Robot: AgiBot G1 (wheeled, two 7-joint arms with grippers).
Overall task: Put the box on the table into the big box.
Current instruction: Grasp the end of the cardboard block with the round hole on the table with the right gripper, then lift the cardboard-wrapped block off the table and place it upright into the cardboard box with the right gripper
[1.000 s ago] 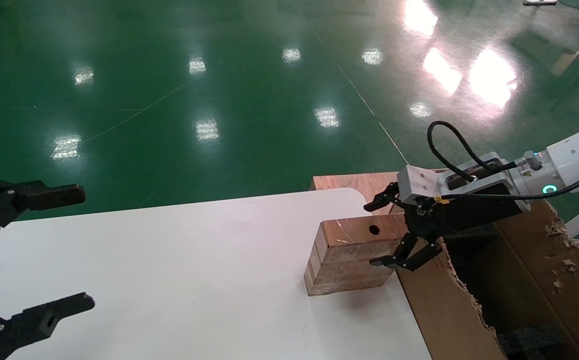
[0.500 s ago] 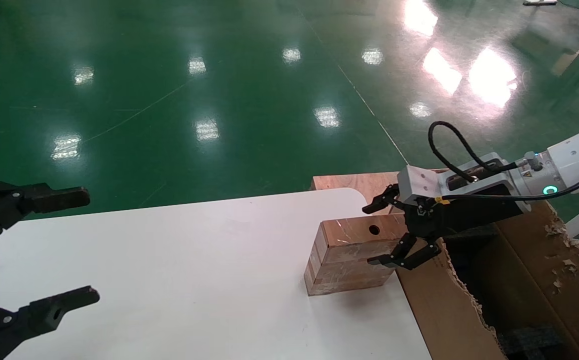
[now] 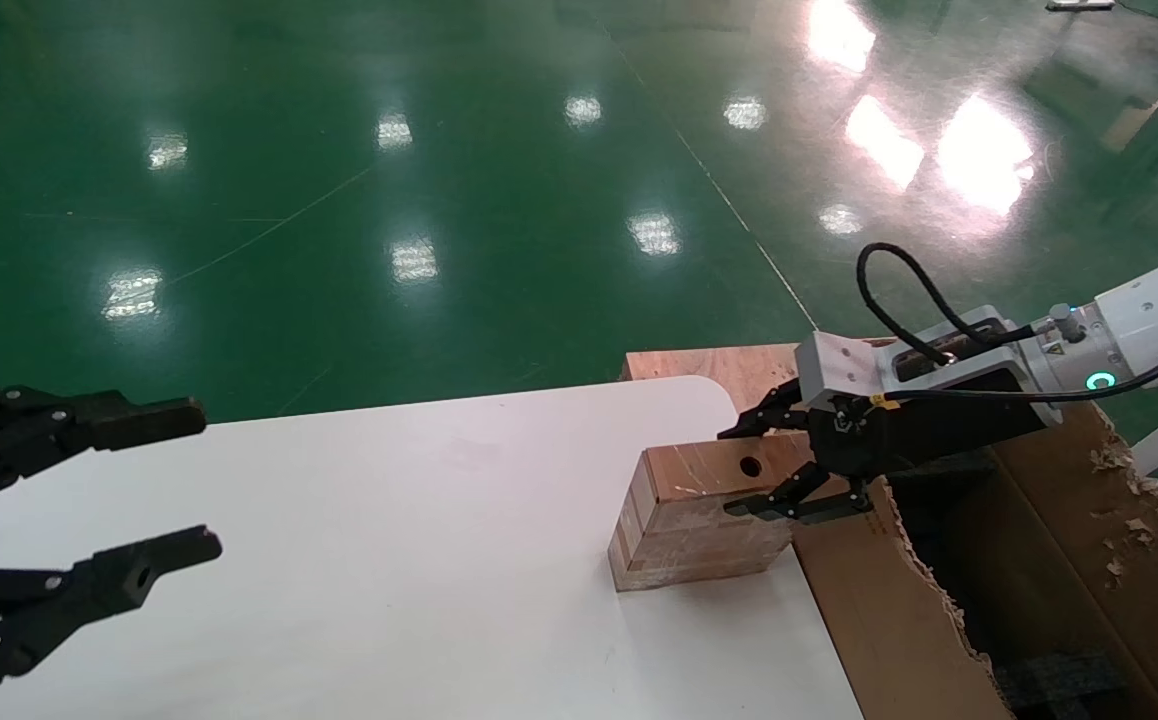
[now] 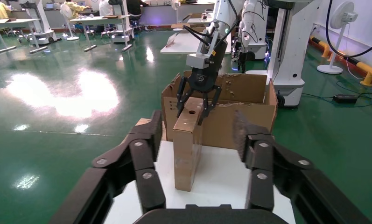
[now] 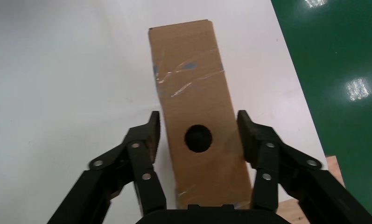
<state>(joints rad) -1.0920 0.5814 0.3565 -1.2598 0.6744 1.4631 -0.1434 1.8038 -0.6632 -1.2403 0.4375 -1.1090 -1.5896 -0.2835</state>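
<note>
Straddling the box (image 5: 193, 116) — right claw (image 5: 199, 130), unclosed.

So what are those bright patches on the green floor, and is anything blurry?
Head view: ceiling lights glare off the glossy green floor; the box casts a soft shadow on the table. Left wrist view: one big glare patch, and the left gripper looms soft up close.

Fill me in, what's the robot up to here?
The right gripper straddles the small box standing on the white table, one finger on each side, jaws open with gaps visible in the right wrist view, so no grasp yet. The big box sits just beside it. The left gripper hovers open over the table's other end.
</note>
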